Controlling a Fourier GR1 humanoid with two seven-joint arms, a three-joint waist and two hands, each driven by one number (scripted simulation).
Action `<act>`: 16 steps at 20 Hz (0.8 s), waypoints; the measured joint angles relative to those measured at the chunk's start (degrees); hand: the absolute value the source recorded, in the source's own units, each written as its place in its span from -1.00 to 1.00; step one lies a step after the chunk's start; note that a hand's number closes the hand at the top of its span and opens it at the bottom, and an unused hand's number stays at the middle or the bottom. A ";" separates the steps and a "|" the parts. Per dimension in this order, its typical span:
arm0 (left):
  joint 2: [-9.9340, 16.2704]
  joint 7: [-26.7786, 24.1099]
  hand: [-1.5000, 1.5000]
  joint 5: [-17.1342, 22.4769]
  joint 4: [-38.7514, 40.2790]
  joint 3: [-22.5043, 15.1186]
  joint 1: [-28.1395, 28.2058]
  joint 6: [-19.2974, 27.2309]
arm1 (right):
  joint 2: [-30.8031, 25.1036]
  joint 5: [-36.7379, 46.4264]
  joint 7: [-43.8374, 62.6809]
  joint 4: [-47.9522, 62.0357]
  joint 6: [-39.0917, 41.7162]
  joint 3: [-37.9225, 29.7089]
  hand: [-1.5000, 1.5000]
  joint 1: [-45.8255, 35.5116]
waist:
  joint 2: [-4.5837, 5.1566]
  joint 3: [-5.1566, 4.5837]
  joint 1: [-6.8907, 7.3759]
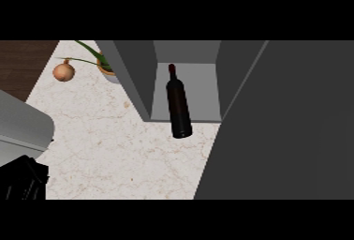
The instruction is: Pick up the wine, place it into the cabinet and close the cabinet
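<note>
My left hand (24, 180) is down in the near left corner, just a dark shape under the grey forearm, so I honestly can't tell how my fingers are set. They touch nothing I can see. My right hand isn't showing at all.

Beyond and to the right of the fingers there's a wide stretch of bare marble worktop (117, 154). The big dark cabinet door (283, 131) walls off the whole right side.

Further out, the wine bottle (179, 103) lies with its long axis running away from me, neck pointing into the open cabinet (187, 65), base poking out past the front edge of the cabinet floor.

Far left of that: an onion (64, 71) and a potted plant (104, 63).
</note>
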 measured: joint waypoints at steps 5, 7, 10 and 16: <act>0.45 -0.62 1.00 1.27 0.14 2.87 2.00 -2.97 | 6.40 0.04 6.10 1.83 -7.46 5.91 1.00 -10.85 | -0.07 0.00 0.09; 0.37 -0.55 1.00 1.47 0.16 3.62 2.27 -3.78 | 7.74 -0.50 7.42 4.50 -11.52 6.35 1.00 -17.05 | -0.06 0.00 0.16; 0.14 1.08 1.00 1.87 -1.26 4.21 2.52 -3.88 | 8.86 -1.31 8.15 8.71 -18.66 7.92 1.00 -25.76 | -0.08 0.02 0.18; -0.84 0.63 1.00 1.06 0.83 5.94 1.74 -6.38 | 9.68 -5.50 3.70 20.30 -26.99 7.50 1.00 -38.65 | -0.04 0.05 0.18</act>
